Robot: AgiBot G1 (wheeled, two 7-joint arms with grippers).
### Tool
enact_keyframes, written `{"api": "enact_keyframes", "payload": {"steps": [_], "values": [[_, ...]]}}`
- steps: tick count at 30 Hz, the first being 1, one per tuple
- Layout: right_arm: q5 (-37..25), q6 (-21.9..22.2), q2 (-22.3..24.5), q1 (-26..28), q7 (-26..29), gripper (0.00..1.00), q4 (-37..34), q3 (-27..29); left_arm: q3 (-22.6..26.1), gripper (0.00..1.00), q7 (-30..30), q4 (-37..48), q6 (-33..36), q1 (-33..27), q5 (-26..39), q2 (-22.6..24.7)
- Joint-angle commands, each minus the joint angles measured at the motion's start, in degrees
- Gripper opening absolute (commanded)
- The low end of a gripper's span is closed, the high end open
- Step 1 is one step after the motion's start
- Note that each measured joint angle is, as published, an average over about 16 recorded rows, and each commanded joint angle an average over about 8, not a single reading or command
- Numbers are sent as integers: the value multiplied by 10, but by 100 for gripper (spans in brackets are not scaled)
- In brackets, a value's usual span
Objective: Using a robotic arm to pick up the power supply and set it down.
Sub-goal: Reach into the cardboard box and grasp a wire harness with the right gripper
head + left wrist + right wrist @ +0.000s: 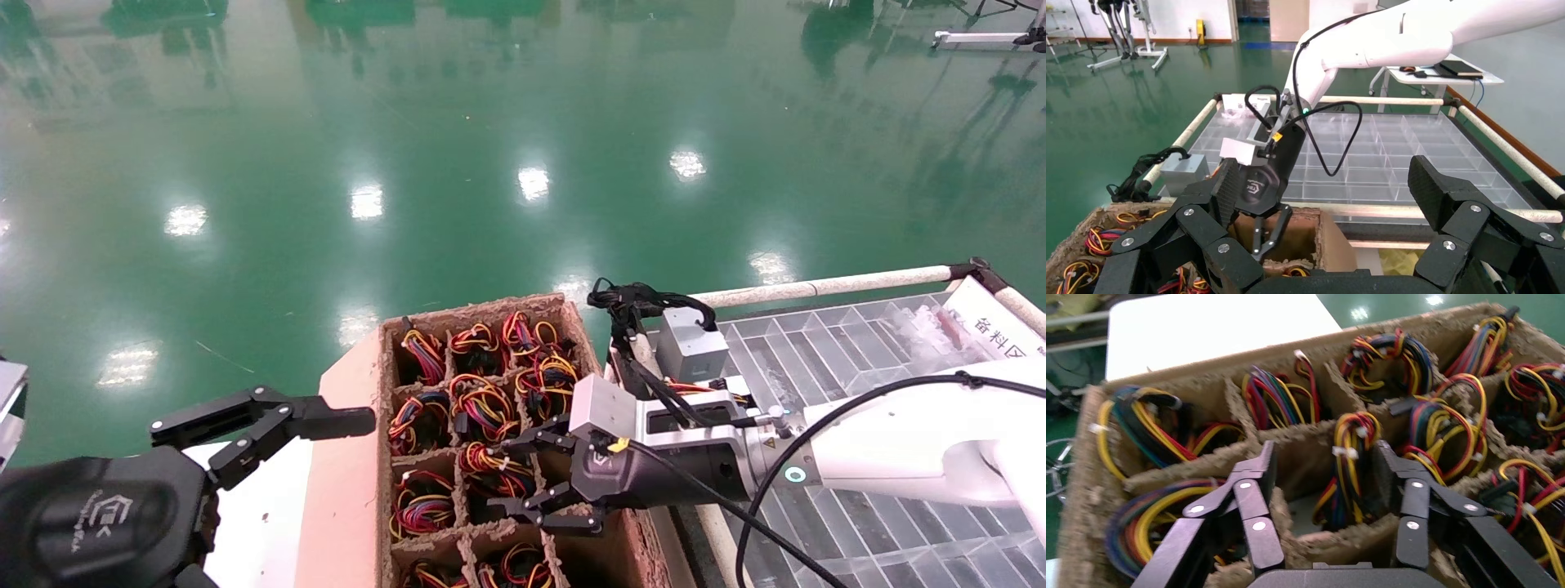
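Heads-up: your right gripper (546, 483) hangs partly open over the divided crate (357, 457), jaws straddling one power supply (1349, 478) buried in its cell. Loose wires could snag on closing. Left gripper (270, 425) idles open beside the crate.

A glossy green floor (458, 163) is stretching out beyond the work area. A brown pulp divider crate (372, 457), its cells holding bundled wire looms (482, 404), is sitting beside a white surface (253, 523). To its right, a clear compartment tray (866, 359) is lying inside a white tube frame (825, 286).
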Motion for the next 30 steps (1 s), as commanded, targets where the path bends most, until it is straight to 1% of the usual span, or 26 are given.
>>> {"api": "enact_keyframes", "payload": {"steps": [1, 17, 21, 30], "values": [[-1, 6, -4, 2, -12, 0, -12, 0, 0, 100, 0, 0, 0, 0, 0, 0], [-6, 2, -17, 16, -57, 0, -73, -2, 0, 100, 0, 0, 0, 0, 0, 0], [2, -11, -15, 20, -60, 0, -84, 3, 0, 100, 0, 0, 0, 0, 0, 0], [41, -58, 3, 39, -67, 0, -94, 28, 0, 100, 0, 0, 0, 0, 0, 0]]}}
